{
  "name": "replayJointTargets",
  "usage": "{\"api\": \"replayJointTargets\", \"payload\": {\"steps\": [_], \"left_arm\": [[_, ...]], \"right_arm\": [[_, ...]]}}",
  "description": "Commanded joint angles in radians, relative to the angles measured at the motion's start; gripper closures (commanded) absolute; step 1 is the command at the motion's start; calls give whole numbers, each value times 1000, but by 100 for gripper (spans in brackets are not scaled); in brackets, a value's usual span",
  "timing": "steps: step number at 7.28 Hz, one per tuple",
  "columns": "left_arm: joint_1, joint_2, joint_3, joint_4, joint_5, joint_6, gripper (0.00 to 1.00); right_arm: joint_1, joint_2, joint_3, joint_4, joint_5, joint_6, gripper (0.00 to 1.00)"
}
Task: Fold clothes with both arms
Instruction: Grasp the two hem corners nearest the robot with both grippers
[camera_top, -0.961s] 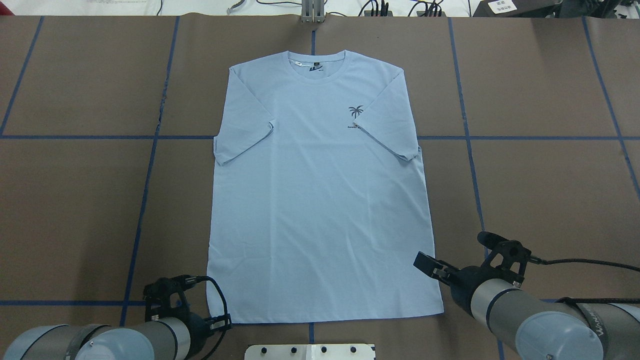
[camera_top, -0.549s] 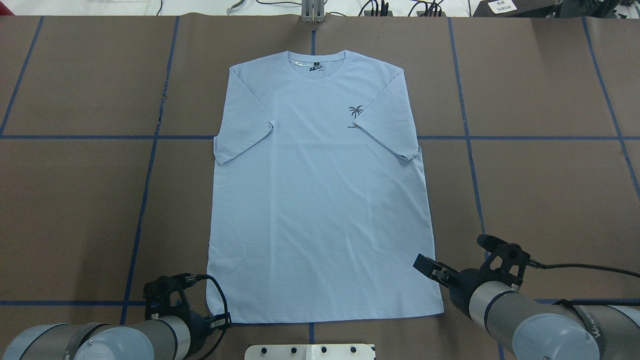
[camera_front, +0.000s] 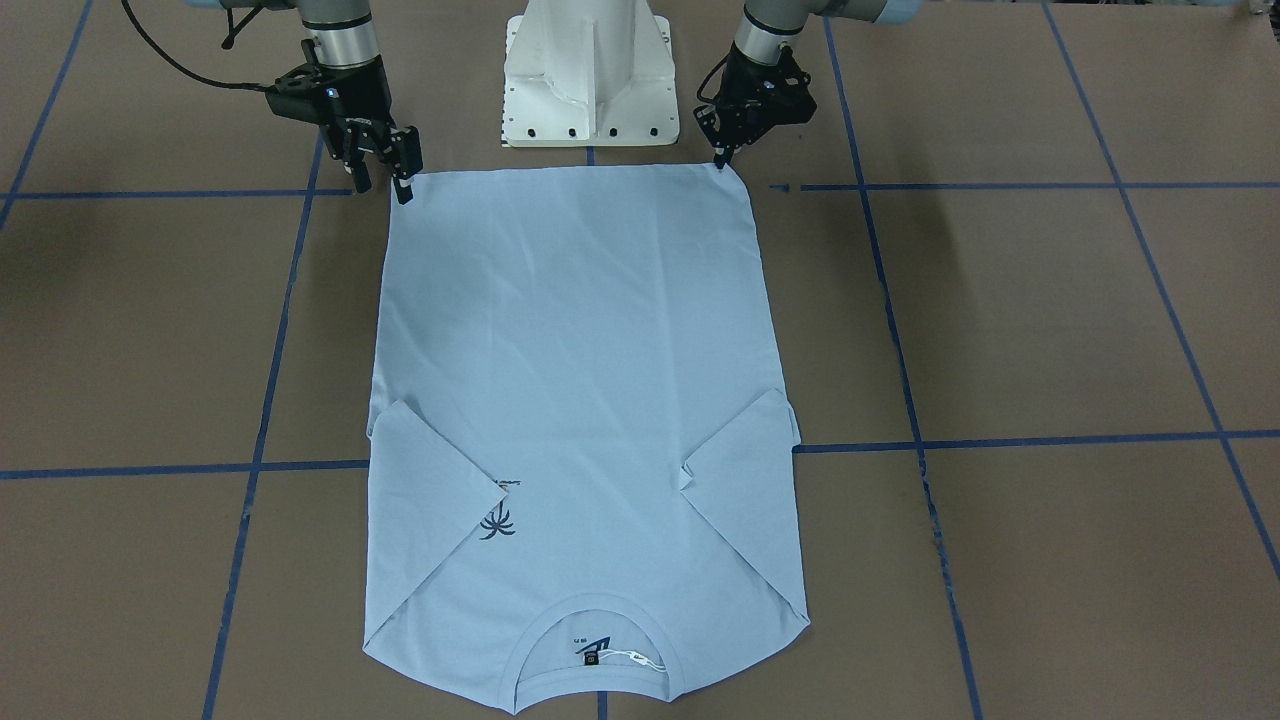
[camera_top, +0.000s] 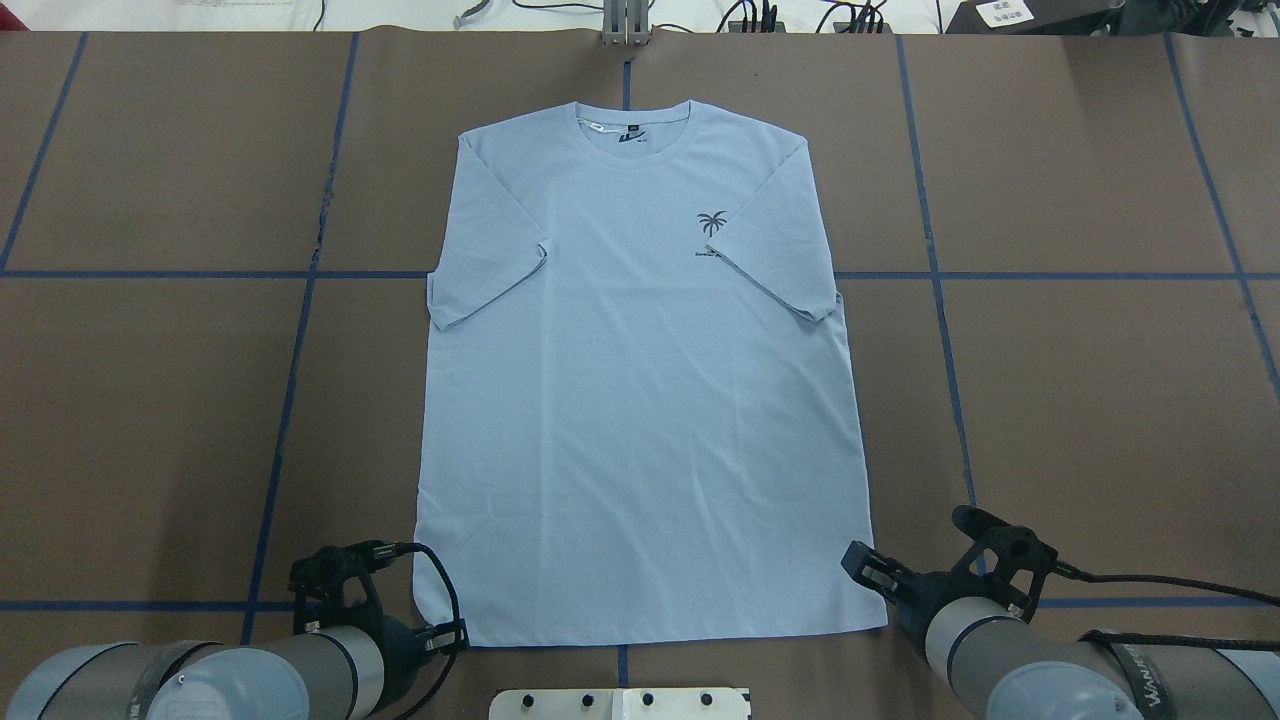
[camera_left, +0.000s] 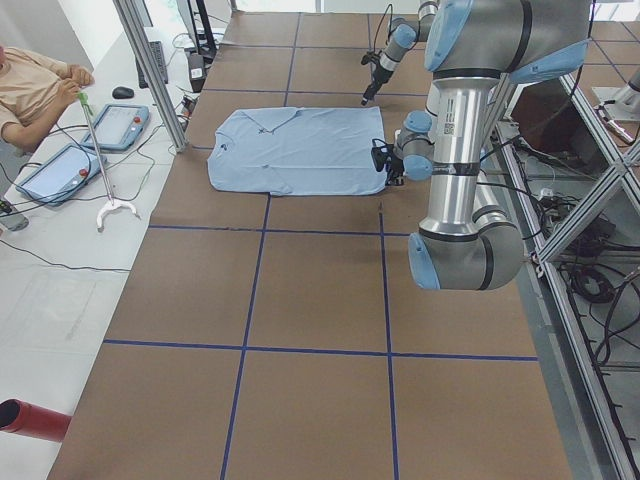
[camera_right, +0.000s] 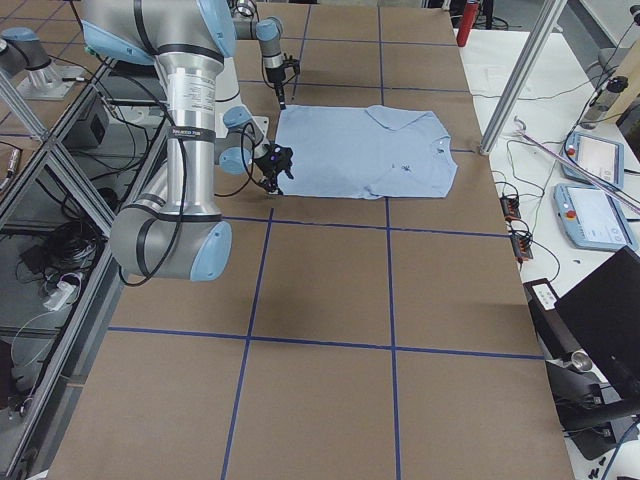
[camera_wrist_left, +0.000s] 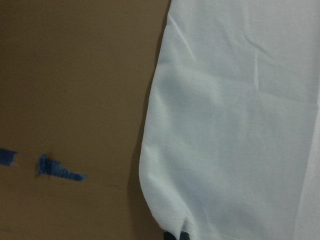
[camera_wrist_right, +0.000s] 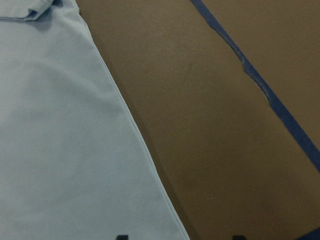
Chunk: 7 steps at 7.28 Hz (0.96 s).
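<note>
Table (camera_top: 150, 400): brown covering, marked into a grid by blue tape lines (camera_top: 290, 380).
Pedestal (camera_front: 590, 70): white, bolted plate, at the table's robot-side edge.
Cables (camera_top: 760, 15): black, along the far edge.
Tablets (camera_left: 122, 127): two, on the white side bench, near a mouse (camera_left: 122, 92).
Person (camera_left: 30, 85): at that bench, partly in view.
Red cylinder (camera_left: 30, 420): lower corner of the exterior left view.
Metal post (camera_left: 150, 65): slanted, by the bench.
Black screen (camera_right: 600, 310): beside the table.

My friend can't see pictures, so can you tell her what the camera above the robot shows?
A light blue shirt lies flat on a brown table, collar farthest, both sleeves folded in. The robot's left tool is at the shirt's near left corner, the right tool by its near right corner.
</note>
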<state>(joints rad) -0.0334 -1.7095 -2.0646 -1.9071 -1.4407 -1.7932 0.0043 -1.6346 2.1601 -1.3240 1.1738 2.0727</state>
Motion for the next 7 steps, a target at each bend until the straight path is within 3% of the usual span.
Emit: {"api": "replayJointTargets", "payload": {"steps": [1, 7], "left_arm": [[0, -19, 1, -1, -3, 2, 100], [-2, -21, 1, -7, -9, 2, 100]], "right_arm": [[-47, 1, 0, -20, -11, 10, 25], [-99, -2, -43, -20, -46, 9, 34]]}}
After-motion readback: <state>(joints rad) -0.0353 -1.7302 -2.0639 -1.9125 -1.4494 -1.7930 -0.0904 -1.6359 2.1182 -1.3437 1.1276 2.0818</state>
